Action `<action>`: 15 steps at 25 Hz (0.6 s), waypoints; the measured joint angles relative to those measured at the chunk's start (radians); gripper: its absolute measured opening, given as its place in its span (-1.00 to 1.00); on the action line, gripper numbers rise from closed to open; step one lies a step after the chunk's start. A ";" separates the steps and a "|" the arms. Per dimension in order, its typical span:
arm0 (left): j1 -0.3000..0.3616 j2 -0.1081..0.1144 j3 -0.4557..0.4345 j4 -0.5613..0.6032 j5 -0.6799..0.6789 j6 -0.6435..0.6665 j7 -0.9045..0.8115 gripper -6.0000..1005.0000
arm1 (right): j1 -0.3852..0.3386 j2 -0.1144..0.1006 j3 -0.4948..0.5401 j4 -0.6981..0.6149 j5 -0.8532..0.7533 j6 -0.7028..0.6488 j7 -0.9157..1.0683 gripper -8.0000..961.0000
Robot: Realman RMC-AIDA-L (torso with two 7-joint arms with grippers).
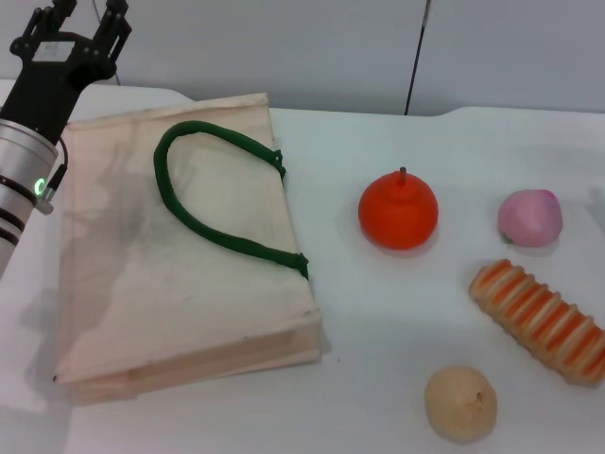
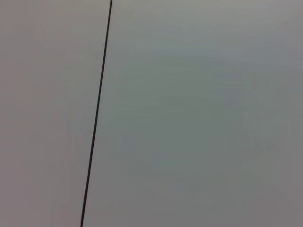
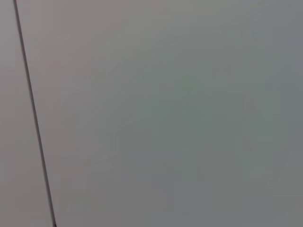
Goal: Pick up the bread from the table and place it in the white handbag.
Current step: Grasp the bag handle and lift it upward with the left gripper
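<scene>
1. The white handbag [image 1: 180, 284] is showing matt, woven cream cloth, with twisted green rope handles [image 1: 213, 203].
2. The bread [image 1: 541, 320] is looking ridged and faintly glossy.
3. The orange fruit [image 1: 398, 211] is shining smooth.
4. The worktop [image 1: 378, 378] is appearing smooth and matt white.
5. The left gripper [image 1: 85, 21], upper left, is showing matt black plastic above a brushed metal wrist [image 1: 19, 175].

I saw my left gripper [image 1: 87, 11] raised above the far left corner of the white handbag [image 1: 142, 312], which lay flat. Far to its right lay the bread [image 1: 541, 320], beside an orange fruit [image 1: 398, 210].
</scene>
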 joint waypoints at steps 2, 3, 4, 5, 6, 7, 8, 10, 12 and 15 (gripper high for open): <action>0.000 0.000 -0.001 0.000 0.000 0.000 0.000 0.36 | 0.000 0.000 0.000 0.000 0.000 0.000 0.000 0.84; 0.000 0.000 -0.001 0.000 -0.001 0.001 0.000 0.36 | 0.000 0.000 0.000 0.000 0.000 0.000 0.001 0.84; 0.000 0.000 -0.001 0.000 -0.003 0.001 0.000 0.35 | 0.000 0.000 0.000 0.000 0.000 0.000 0.001 0.84; 0.000 -0.001 -0.001 0.000 -0.005 0.002 -0.001 0.35 | 0.000 0.000 0.000 0.000 0.000 0.000 0.001 0.84; 0.000 -0.001 -0.001 0.000 -0.007 0.003 -0.001 0.35 | 0.000 0.000 0.000 0.000 0.000 0.000 0.002 0.84; -0.001 -0.001 -0.001 0.000 -0.008 0.003 -0.001 0.35 | 0.000 0.000 0.000 0.000 0.000 0.000 0.002 0.84; 0.000 -0.001 -0.001 0.000 -0.009 0.004 -0.001 0.35 | 0.000 0.000 0.000 0.000 0.000 0.000 0.002 0.84; 0.000 -0.001 -0.001 0.000 -0.009 0.005 -0.002 0.35 | 0.000 0.000 0.000 0.000 0.000 0.000 0.002 0.84; 0.000 -0.001 -0.001 0.000 -0.008 0.003 -0.002 0.36 | 0.000 0.000 0.000 0.000 0.000 0.000 0.002 0.84; -0.005 0.000 -0.005 0.000 -0.015 -0.042 -0.013 0.36 | 0.000 0.000 0.000 0.000 0.000 0.000 0.002 0.84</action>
